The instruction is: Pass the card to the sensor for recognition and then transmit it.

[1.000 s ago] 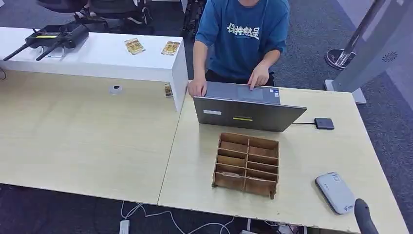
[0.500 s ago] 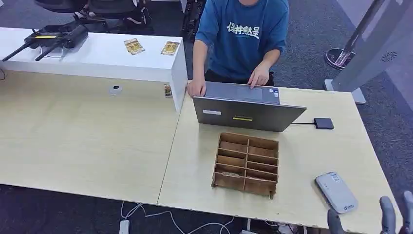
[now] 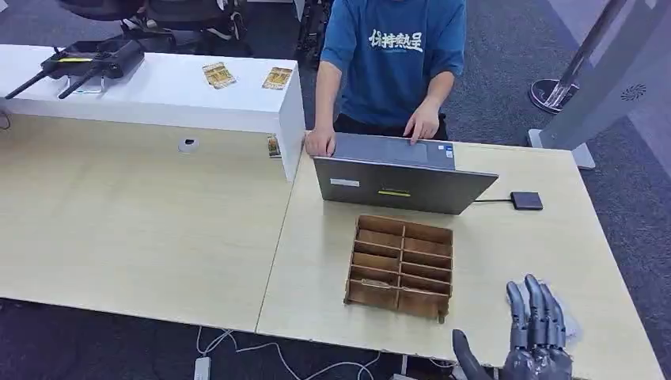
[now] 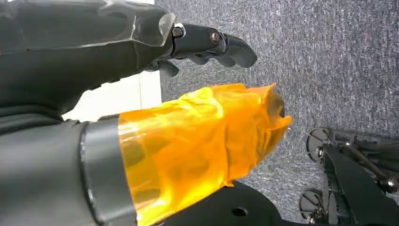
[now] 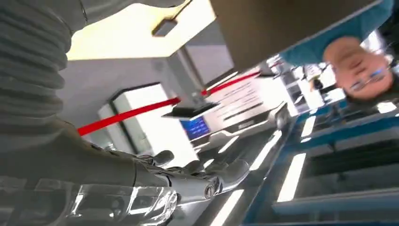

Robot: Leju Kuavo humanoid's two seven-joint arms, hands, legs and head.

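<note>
— Starting from the left, what is the left hand (image 4: 155, 80) doing?

— It hangs over grey carpet. The dark fingers (image 4: 221, 44) are loosely stretched, the orange-wrapped thumb is apart from them, and it is grasping nothing.

— And the cards?

— Take the wooden divider box (image 3: 401, 265) as the dial's centre. Two cards (image 3: 218, 74) lie flat on the white counter (image 3: 158, 99) at about ten o'clock, near each other but apart. A third card (image 3: 274, 146) leans against the counter's end panel, at about eleven.

— What is at twelve?

— An open laptop (image 3: 399, 182), just beyond the box. A person in a blue shirt (image 3: 393, 59) has both hands on it.

— Further right?

— A small black adapter (image 3: 526, 200) lies at two o'clock, cabled to the laptop. The right hand (image 3: 538, 332) is at four o'clock, over the table's (image 3: 158, 229) near edge. Its fingers are straight and slightly fanned, released, and it is holding nothing.
</note>
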